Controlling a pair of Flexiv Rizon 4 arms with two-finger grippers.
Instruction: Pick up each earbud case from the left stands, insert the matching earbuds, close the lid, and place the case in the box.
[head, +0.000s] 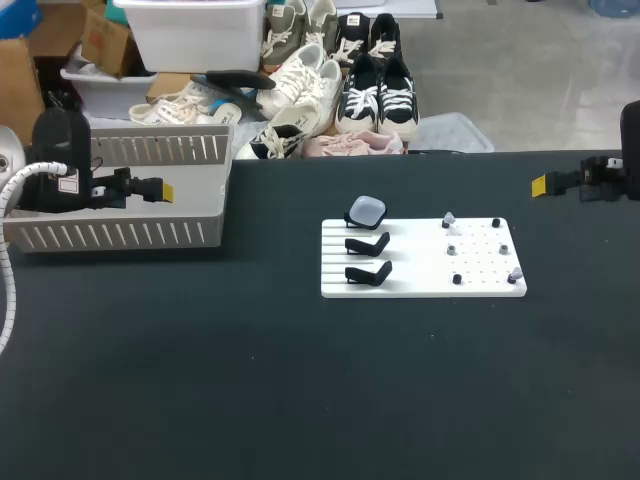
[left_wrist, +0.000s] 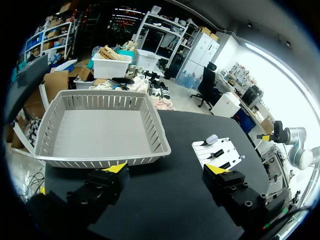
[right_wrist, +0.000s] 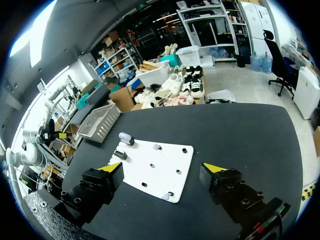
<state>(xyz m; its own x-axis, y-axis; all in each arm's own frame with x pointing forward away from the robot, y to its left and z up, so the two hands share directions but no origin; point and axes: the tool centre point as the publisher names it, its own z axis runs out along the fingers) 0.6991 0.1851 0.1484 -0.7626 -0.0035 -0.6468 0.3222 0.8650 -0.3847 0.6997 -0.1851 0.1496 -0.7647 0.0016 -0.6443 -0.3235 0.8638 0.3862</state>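
A white board lies mid-table. Three black stands line its left side. The farthest stand carries a pale earbud case; the two nearer stands are bare. Small earbuds sit on pegs on the board's right half. My left gripper hovers open in front of the grey basket, holding nothing. My right gripper hangs open and empty at the table's far right. In the left wrist view the open gripper faces the basket and the board. In the right wrist view the gripper stands to the right of the board, with the case ahead.
The basket fills the table's back left corner. The black tabletop stretches wide in front of the board. My other arm shows far off across the table in the left wrist view.
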